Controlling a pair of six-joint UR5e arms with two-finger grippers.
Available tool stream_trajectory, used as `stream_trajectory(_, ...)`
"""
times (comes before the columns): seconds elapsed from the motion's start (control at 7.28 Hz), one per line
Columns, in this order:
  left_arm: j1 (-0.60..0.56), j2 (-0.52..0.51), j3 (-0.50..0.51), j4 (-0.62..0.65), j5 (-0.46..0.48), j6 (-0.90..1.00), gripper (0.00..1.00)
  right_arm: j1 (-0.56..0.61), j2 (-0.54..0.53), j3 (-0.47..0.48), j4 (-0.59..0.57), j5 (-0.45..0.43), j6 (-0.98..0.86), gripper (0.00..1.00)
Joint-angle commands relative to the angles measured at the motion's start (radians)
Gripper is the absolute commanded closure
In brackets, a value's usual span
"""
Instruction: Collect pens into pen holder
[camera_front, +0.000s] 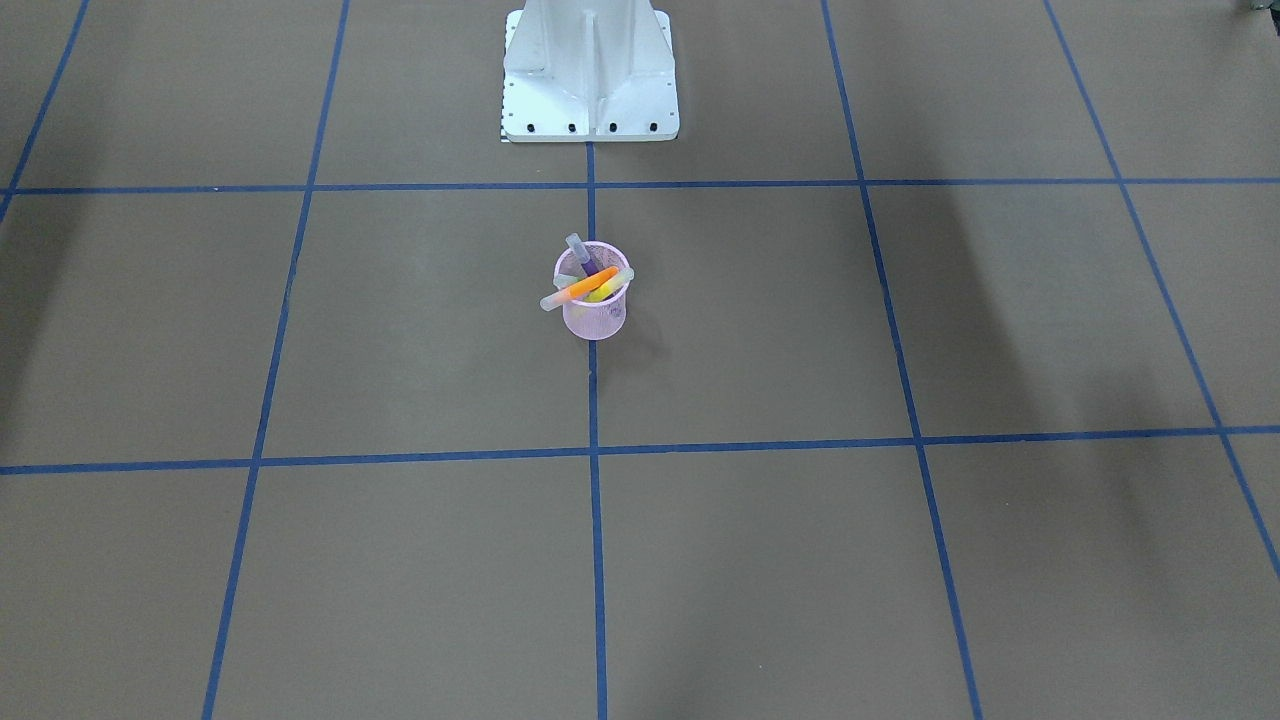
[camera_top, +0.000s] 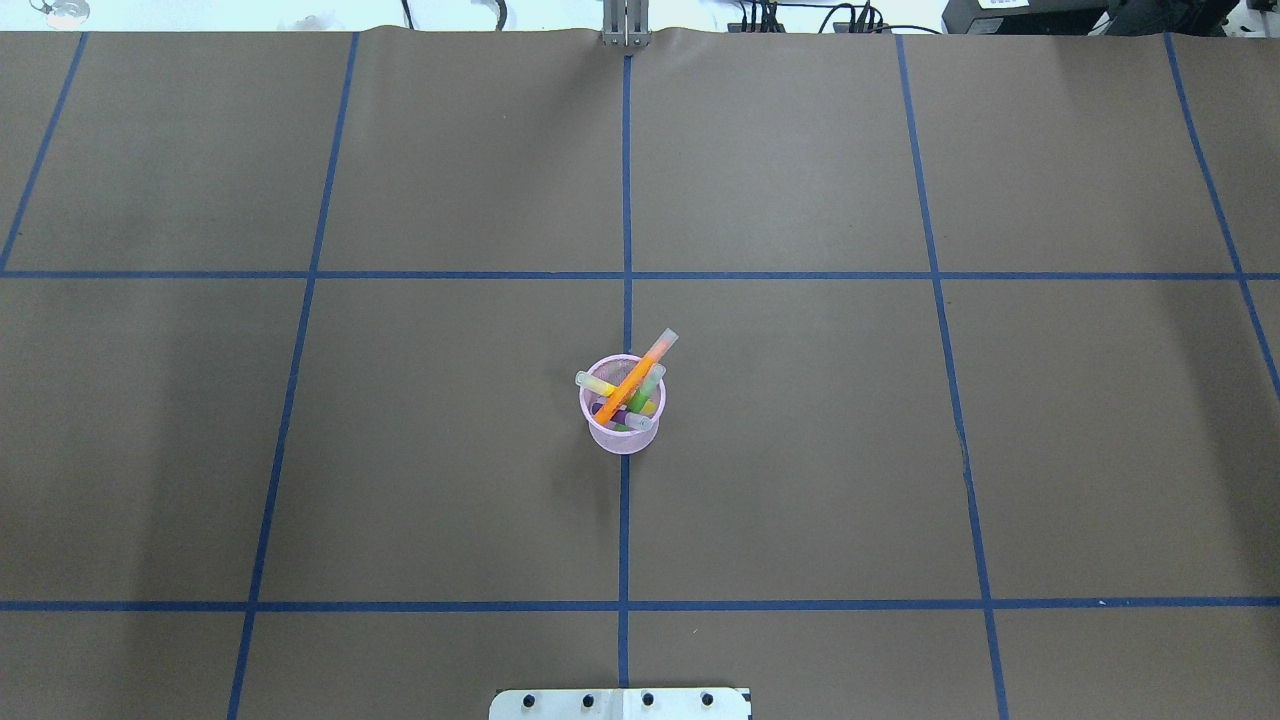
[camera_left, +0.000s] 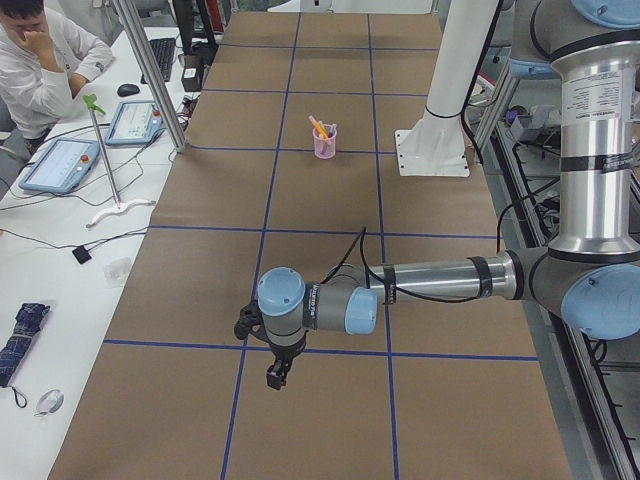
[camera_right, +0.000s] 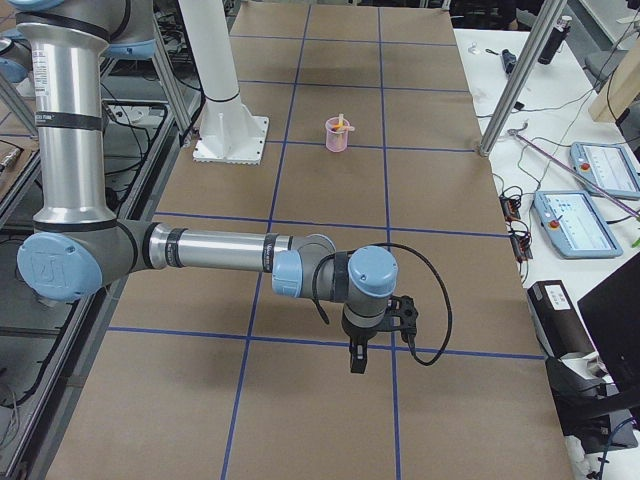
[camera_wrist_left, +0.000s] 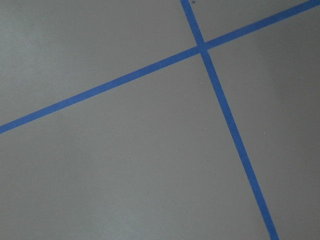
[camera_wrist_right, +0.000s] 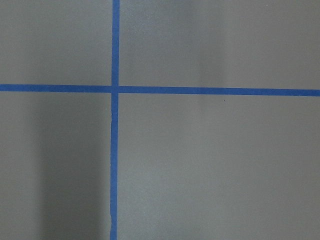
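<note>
Pen holder (camera_top: 620, 440) upright at table (camera_top: 800, 450) centre, four pens (camera_top: 632, 383) leaning inside — left gripper (camera_left: 275, 378) and right gripper (camera_right: 357, 362) hang well apart from it; whether open or closed cannot be told

Pretty clearly a robotics lab, not anybody's home. The bench (camera_top: 800, 450) is wrapped in brown paper with a blue tape grid (camera_top: 627, 200) marked across it, and a white pedestal (camera_front: 590, 70) with a bolted baseplate stands on it. Big silver-and-blue industrial robot arms (camera_left: 440, 278) reach out over the paper. Aluminium frame posts (camera_left: 150, 70) stand at the edge, and cables (camera_top: 770, 18) trail off the far end. Alongside runs a white side bench (camera_left: 60, 300) with two teach pendants (camera_left: 60, 165), a keyboard (camera_left: 162, 58) and a person (camera_left: 40, 70) sitting at it.
</note>
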Motion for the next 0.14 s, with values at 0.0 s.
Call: stream_trajectory(0.0, 0.000, 0.000, 0.000, 0.002, 0.000, 0.000, 0.00, -0.002, 0.000, 0.000, 0.000, 0.001, 0.000, 0.00)
